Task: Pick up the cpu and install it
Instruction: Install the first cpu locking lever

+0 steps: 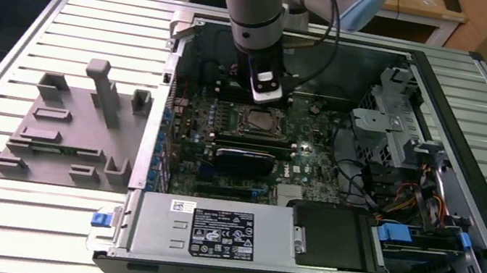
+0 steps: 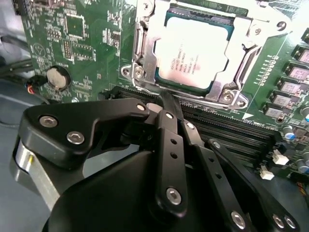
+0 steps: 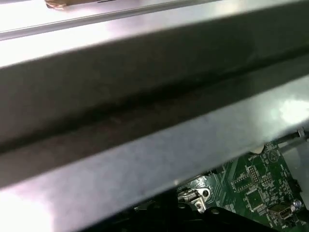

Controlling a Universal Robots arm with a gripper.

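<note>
Nearest in the second wrist view, the black linked-finger gripper (image 2: 166, 99) has its jaws drawn together, fingertips meeting with nothing between them. Just beyond, the flat square silvery-grey cpu (image 2: 193, 55) lies level in the metal socket frame (image 2: 140, 46) on the green motherboard (image 2: 82, 38), edges parallel to the frame, no long axis evident.

In the exterior view the gripper (image 1: 266, 98) hangs just far of the cpu (image 1: 256, 119), inside the open black computer case (image 1: 462, 237).

Fingertips of the black metal gripper (image 2: 166, 104) pressed together in the second wrist view, its body cut off by the picture's lower edge. Just beyond the fingertips, silvery-grey square cpu (image 2: 193, 60) with print too small to tell. Blurred grey metal case wall (image 3: 145, 96) hiding most of the green circuit board (image 3: 251, 186).
</note>
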